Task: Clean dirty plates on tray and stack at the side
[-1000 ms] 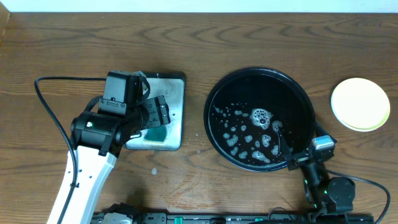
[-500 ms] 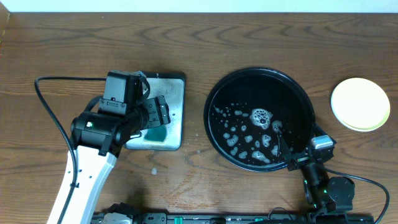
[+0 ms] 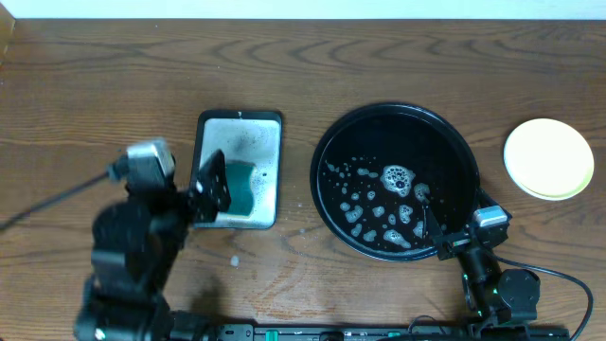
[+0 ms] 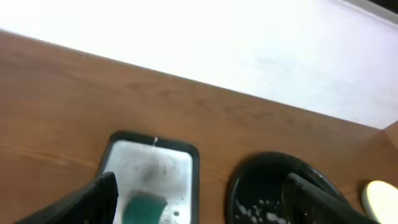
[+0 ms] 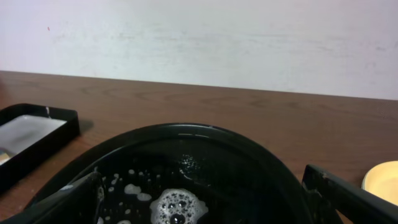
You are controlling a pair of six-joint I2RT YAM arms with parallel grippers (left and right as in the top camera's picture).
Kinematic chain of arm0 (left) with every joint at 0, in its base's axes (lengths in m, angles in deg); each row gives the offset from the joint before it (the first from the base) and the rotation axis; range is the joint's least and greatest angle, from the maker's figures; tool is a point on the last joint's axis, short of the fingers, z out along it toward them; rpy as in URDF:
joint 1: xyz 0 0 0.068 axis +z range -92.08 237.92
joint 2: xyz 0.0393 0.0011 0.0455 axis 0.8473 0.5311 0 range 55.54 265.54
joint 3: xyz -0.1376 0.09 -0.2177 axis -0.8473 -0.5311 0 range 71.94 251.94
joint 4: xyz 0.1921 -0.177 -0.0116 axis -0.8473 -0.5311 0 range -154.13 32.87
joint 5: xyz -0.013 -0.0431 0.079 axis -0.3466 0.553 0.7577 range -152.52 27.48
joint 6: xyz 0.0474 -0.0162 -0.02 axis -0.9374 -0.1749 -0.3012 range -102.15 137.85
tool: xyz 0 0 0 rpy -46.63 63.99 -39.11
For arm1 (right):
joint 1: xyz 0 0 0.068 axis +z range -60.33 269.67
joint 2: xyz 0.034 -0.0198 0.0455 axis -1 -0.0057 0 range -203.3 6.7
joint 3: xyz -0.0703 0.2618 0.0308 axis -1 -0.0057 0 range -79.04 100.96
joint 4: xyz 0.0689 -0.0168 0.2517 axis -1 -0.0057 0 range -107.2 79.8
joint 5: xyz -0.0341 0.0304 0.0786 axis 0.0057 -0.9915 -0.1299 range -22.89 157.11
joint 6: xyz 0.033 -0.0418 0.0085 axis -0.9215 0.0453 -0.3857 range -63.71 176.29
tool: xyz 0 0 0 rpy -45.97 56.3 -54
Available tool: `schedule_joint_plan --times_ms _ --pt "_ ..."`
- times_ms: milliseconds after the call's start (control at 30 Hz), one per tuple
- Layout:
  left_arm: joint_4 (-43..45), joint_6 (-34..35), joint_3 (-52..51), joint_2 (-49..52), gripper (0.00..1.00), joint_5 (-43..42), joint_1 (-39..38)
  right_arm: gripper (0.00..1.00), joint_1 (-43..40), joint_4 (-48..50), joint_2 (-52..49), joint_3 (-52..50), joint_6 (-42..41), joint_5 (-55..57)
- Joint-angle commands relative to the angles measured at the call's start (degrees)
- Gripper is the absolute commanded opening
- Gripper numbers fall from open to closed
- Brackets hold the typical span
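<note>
The tray point(image 3: 315, 175) holds only foam point(image 3: 396, 178). The plates point(image 3: 548, 158) seem stacked on the bench point(image 3: 379, 57) to its right, yellow on top. My left pincer point(image 4: 200, 180) and right pincer point(image 5: 202, 174) stand open, empty. I judge the work almost finished.

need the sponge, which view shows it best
Overhead: the teal sponge lies almost whole in the soapy tray. Left wrist catches only part at its bottom edge; right wrist shows the tray's corner, no sponge.
</note>
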Motion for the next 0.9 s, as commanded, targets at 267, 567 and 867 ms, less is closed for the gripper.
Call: schedule_joint_plan --times_ms 267,567,867 --pt "11.8 -6.12 -26.34 -26.08 0.85 0.5 5.53 0.99 0.46 -0.2 0.24 -0.07 0.57 0.0" --pt "21.64 -6.08 -37.75 -33.29 0.85 0.48 6.34 0.99 0.46 -0.2 0.24 -0.07 0.57 0.02" --pt "28.0 -6.03 -46.29 -33.29 0.85 0.46 6.27 0.99 0.46 -0.2 0.24 -0.07 0.57 0.02"
